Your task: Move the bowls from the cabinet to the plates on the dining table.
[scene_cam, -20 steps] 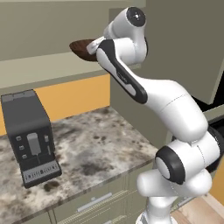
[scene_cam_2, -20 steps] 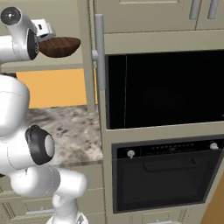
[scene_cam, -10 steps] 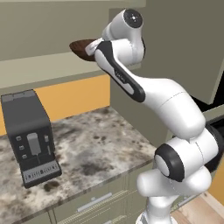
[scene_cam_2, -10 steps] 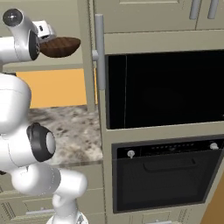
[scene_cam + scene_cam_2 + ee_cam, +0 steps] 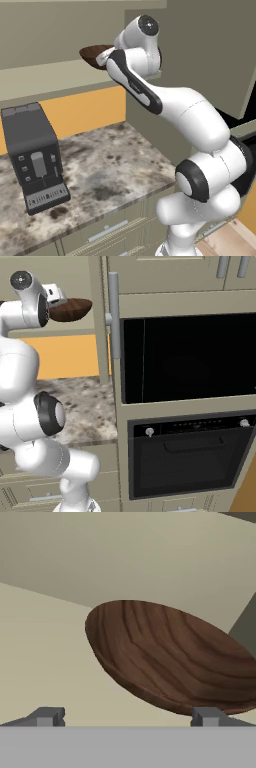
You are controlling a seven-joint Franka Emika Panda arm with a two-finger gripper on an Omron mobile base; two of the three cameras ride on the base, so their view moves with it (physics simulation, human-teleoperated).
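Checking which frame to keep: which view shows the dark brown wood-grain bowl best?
The hand view: the dark brown wood-grain bowl is large there, grain and tilted rim clear. The left base view has it partly hidden behind the arm; the right base view shows it small, side-on.

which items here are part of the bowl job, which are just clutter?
Job: dark wood-grain bowl, in front of the open fingers; wall cabinet.

Clutter: coffee machine, stone counter, black oven, low drawers.

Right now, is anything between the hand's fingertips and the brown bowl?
Nothing: in the hand view the open hand faces the brown wooden bowl, with just bare cabinet shelf between.
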